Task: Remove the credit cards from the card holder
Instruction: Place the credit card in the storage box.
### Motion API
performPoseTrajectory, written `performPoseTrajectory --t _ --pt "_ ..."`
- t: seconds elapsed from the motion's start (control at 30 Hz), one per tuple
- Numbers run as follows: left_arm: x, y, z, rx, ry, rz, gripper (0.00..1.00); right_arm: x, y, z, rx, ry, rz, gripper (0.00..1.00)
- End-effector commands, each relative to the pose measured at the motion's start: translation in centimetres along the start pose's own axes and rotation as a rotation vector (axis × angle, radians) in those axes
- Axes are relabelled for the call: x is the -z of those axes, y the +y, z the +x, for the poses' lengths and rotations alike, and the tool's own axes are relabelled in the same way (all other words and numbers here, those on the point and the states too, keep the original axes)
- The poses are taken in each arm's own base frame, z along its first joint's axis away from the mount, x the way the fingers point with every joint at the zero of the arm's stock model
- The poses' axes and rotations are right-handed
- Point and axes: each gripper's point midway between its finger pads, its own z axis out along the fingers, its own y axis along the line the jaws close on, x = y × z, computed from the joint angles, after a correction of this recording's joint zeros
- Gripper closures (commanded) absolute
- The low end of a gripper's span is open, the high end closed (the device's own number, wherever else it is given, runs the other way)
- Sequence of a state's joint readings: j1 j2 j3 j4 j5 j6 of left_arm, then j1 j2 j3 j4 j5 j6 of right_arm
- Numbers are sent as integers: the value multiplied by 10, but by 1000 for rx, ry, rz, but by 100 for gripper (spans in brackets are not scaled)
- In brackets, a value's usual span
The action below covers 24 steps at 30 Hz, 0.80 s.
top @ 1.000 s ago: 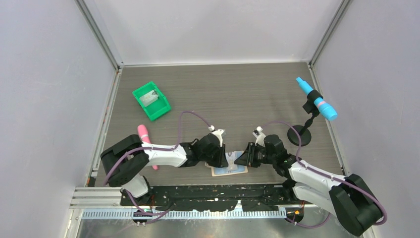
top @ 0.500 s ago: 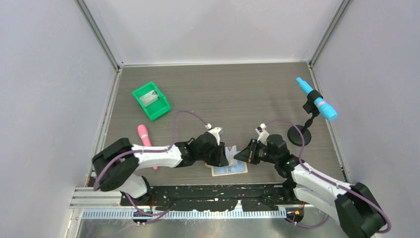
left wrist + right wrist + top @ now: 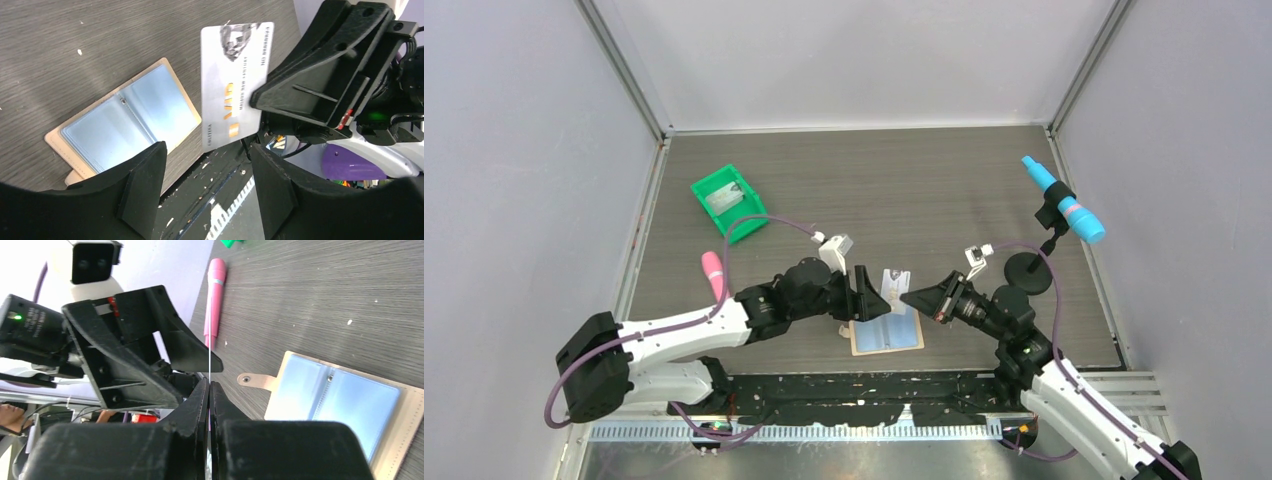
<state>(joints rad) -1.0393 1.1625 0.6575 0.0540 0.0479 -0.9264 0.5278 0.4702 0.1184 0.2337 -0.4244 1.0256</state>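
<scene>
Left wrist view: the right arm's black fingers [image 3: 300, 95] pinch a thin silver-white rectangular credit card [image 3: 235, 85] by its edge, off the grey wood-grain bench [image 3: 75, 40], above the open tan blue-lined card holder [image 3: 125, 125], while the left arm's black fingers [image 3: 145, 185] stand spread nearby.

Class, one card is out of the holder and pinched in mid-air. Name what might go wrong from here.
1. The right end effector grips the credit card by one edge only; it might twist loose and drop, perhaps past the table's near edge.
2. The left end effector stands open close beside the card, so either arm's move may knock it.
3. The card holder lies open and unheld near that edge; any tug on it could slide it off.
</scene>
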Motion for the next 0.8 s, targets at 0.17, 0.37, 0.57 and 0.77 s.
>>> performPoseTrajectory --t 0.17,0.37,0.57,0.77 --pt "5 -32 -9 111 -56 186 41 10 35 -9 -44 -65 -180 95" --pt "5 -43 -11 167 -67 305 76 11 39 -1 -26 -17 -210 88" --pt "6 -38 -5 175 -45 335 100 8 28 13 43 71 -167 76" --pt "12 -24 6 144 -26 321 100 7 19 18 216 151 -106 59"
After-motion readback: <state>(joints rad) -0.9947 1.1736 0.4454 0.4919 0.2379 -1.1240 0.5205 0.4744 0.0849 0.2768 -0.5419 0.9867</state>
